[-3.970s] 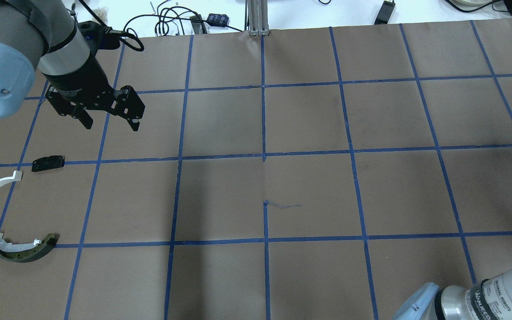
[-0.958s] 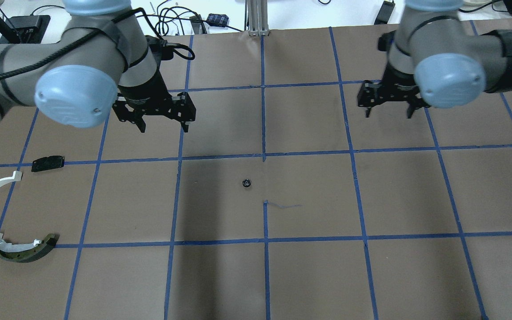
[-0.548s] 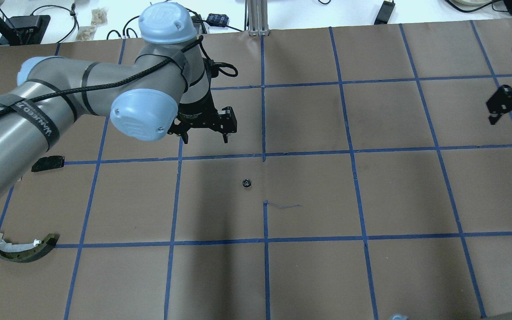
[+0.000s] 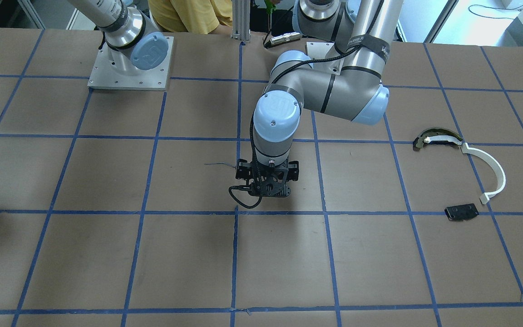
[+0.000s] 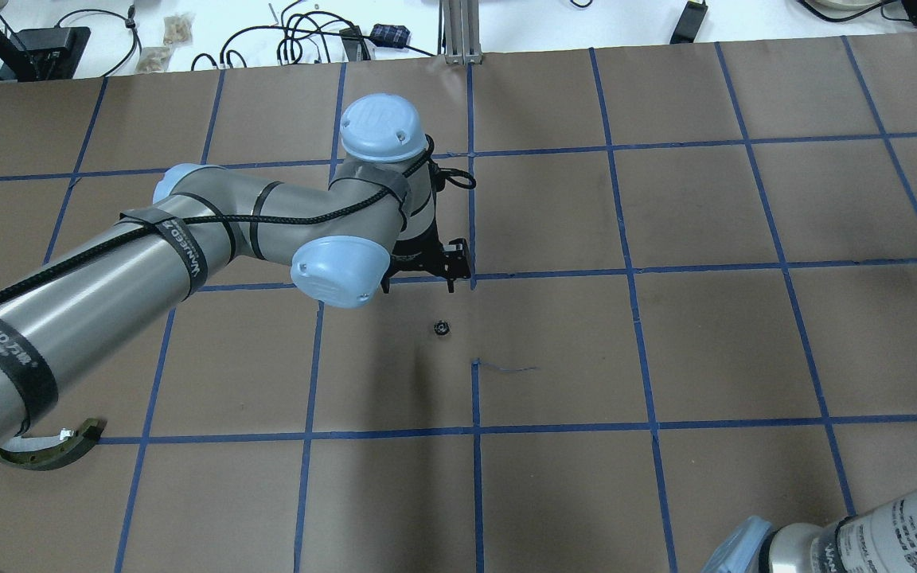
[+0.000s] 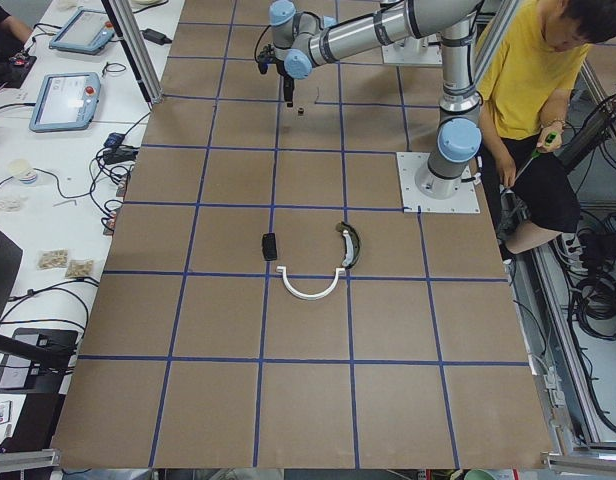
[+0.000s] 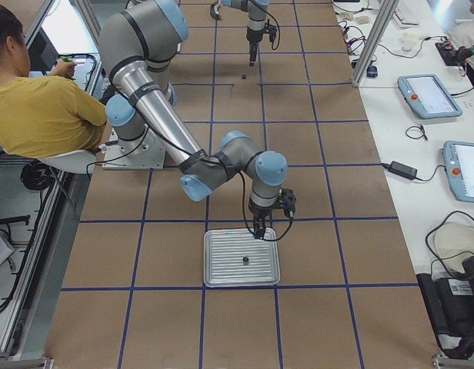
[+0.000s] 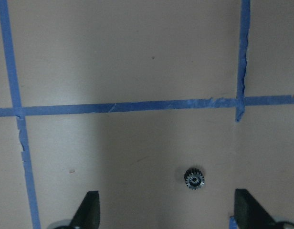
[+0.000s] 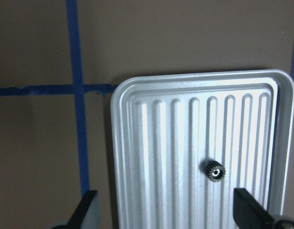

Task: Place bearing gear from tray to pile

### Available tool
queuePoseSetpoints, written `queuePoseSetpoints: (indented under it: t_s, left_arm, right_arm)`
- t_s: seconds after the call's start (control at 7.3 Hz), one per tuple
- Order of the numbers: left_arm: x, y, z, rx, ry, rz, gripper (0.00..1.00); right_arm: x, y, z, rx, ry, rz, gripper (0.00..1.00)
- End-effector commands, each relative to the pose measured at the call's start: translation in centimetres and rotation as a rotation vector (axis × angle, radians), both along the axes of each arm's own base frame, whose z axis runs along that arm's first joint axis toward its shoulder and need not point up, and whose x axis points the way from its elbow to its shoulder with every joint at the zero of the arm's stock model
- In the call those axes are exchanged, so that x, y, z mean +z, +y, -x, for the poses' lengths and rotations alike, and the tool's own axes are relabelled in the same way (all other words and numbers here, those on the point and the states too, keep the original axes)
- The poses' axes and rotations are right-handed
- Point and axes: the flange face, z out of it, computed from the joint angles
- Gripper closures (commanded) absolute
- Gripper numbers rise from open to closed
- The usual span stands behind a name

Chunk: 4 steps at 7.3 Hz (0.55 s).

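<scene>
A small dark bearing gear [image 5: 442,327] lies on the brown paper near the table's middle, also seen in the left wrist view [image 8: 194,179]. My left gripper [image 5: 420,278] hovers open just beyond it, the gear between and ahead of its fingertips [image 8: 89,210]. A second gear [image 9: 213,170] lies in the ribbed metal tray [image 9: 128,157]. My right gripper [image 9: 167,210] is open and empty above the tray [image 7: 221,278]. The pile lies far to my left: white curved strip [image 4: 493,168], dark green curved piece [image 4: 434,138], black plate [image 4: 461,211].
My left arm [image 5: 148,263] stretches across the table's left half and hides part of the pile in the overhead view. The right arm's base [image 4: 130,68] is bolted to the table. A person in yellow [image 7: 37,115] sits behind the robot.
The left arm has swung right and lowered toward the gear in the table's middle. The right gripper has left the overhead view's upper right; only its arm shows at the bottom right.
</scene>
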Motion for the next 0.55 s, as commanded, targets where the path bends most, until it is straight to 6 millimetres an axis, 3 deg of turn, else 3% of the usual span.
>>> queuePoseSetpoints:
  t_s: [0.0,0.14,0.41]
  left_arm:
    - [-3.0,0.5,1.5,-0.025,-0.013,-0.028,0.0]
    - [-4.0,0.5,1.9,-0.03,-0.015,-0.029,0.0]
    - [-5.2,0.6,1.9,-0.03,-0.023,-0.051,0.0]
  right_arm:
    - [-4.2,2.0,5.0,0.047,-0.027,0.024,0.0]
    - [-5.2,1.9,5.5,0.12,-0.06,0.049,0.0]
    - [-7.2,3.6,7.2,0.103,-0.089,0.037,0.04]
